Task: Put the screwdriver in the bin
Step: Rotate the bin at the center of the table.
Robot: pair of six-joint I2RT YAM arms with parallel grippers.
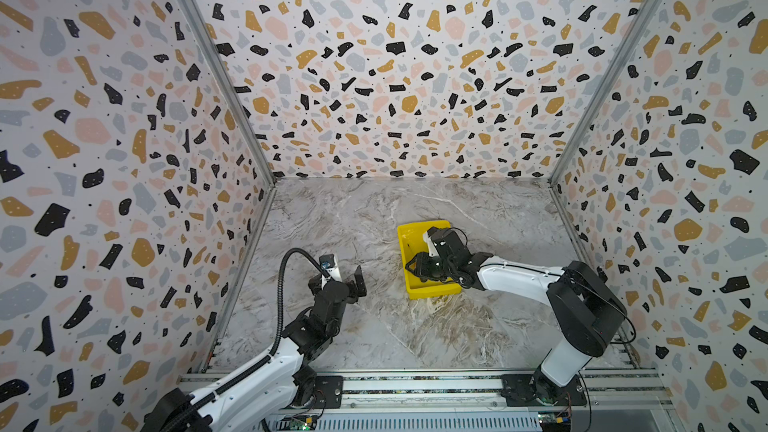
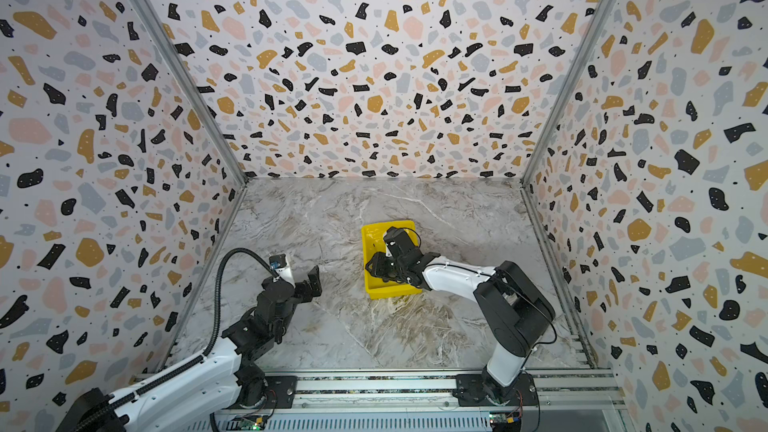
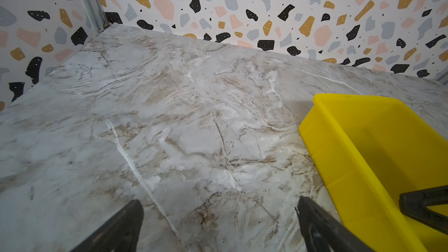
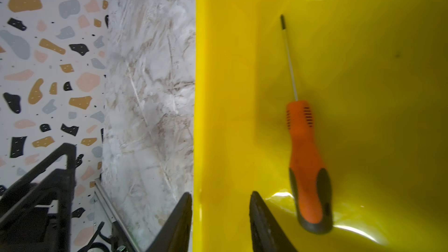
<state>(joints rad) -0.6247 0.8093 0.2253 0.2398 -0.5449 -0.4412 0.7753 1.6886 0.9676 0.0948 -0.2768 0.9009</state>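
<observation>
Release step: the screwdriver (image 4: 306,166) lies inside the bin (image 4: 225,93), free of the right gripper (image 4: 220,216), whose jaws stand narrowly parted and empty. Next, probably withdrawal.

Screwdriver (image 4: 306,163) inside the bin (image 1: 409,280) on the table (image 1: 353,222), right of the left arm (image 1: 266,367).

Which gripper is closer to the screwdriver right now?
Right. The right gripper hangs over the bin, jaws apart, the screwdriver lying loose inside just beside them. The left gripper sits off to the bin's side, above bare table.
</observation>
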